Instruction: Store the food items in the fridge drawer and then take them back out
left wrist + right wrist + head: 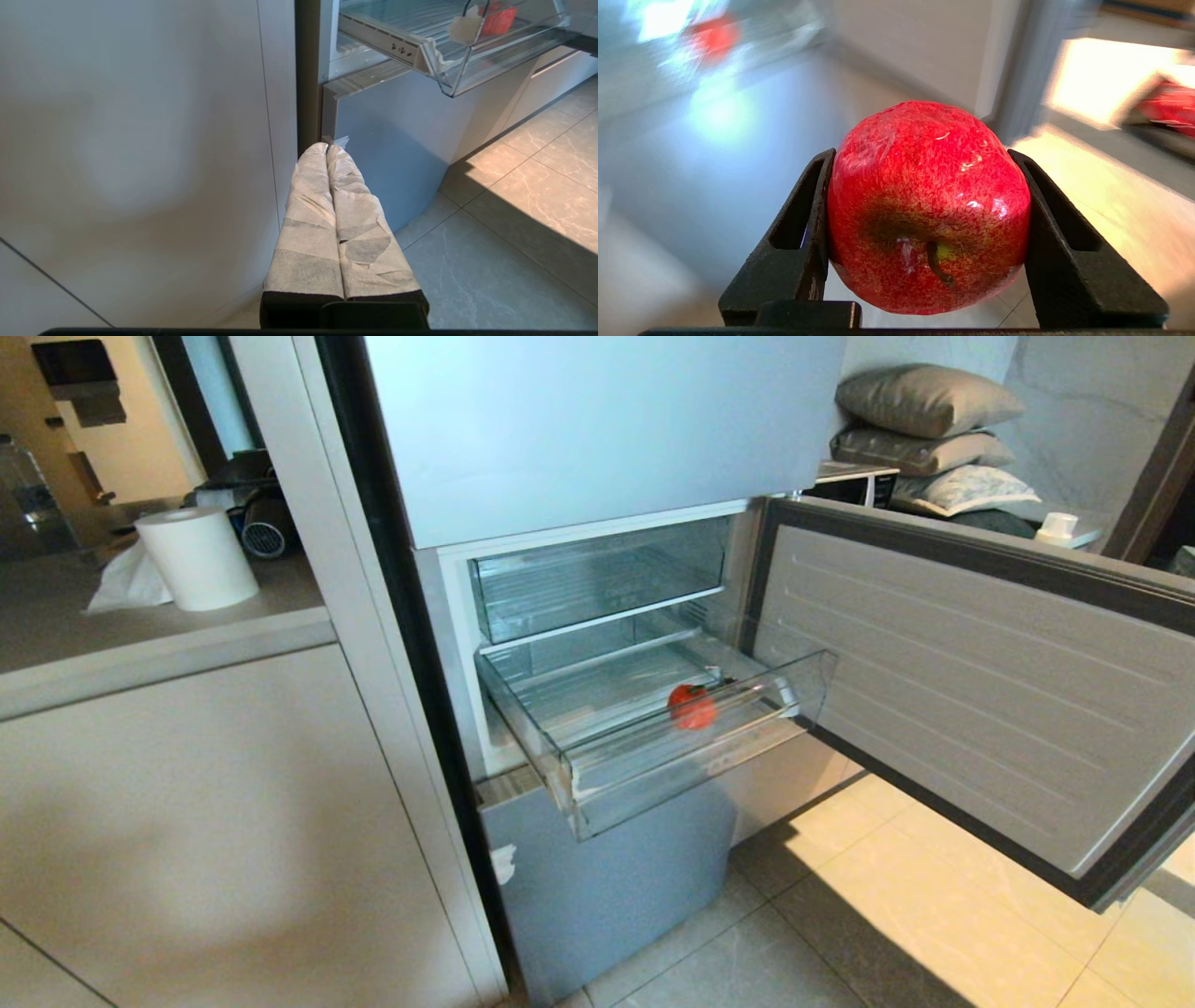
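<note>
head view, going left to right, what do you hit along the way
white paper roll → dark fridge edge strip → clear fridge drawer with the red tomato-like item inside → open fridge door

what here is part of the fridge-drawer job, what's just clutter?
Job: apple clamped in right gripper; tomato in the pulled-out drawer; open fridge door.
Clutter: paper roll, pillows, bottle. Left gripper idle, shut.
</note>
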### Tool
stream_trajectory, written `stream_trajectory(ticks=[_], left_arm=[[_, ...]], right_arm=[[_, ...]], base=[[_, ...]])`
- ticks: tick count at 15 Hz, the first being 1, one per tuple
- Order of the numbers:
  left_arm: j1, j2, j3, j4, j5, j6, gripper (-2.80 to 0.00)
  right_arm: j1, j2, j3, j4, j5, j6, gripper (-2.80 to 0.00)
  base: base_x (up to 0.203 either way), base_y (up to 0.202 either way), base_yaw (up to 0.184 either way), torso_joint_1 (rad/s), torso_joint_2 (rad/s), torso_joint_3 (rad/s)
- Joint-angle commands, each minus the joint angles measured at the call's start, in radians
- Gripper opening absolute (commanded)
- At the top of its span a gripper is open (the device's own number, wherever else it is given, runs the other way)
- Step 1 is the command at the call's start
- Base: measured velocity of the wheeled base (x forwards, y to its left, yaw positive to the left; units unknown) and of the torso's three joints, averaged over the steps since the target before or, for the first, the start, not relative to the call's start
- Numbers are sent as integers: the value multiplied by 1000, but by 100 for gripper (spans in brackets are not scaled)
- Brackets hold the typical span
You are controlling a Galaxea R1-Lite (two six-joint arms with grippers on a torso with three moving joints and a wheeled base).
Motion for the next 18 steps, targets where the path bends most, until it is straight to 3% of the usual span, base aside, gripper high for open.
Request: stream_trajectory(ticks=[1, 4, 9, 14, 18], left_arm=[[0, -2, 2, 1, 0, 0, -280], [0, -2, 2, 1, 0, 0, -280], [0, -2, 2, 1, 0, 0, -280], [0, -2, 2, -1, 0, 0, -280], [0, -2, 2, 1, 0, 0, -280]], right_arm=[[-154, 273, -121, -31, -36, 77, -280], [-378, 518, -235, -63, -38, 119, -280], [-738, 912, -404, -244, 65, 134, -280], [-971, 1284, -583, -465, 127, 137, -280], [-1134, 1590, -834, -514, 190, 134, -280]], base=[[0, 0, 0, 0, 0, 0], [0, 0, 0, 0, 0, 0], [0, 0, 0, 0, 0, 0], [0, 0, 0, 0, 0, 0], [0, 0, 0, 0, 0, 0]])
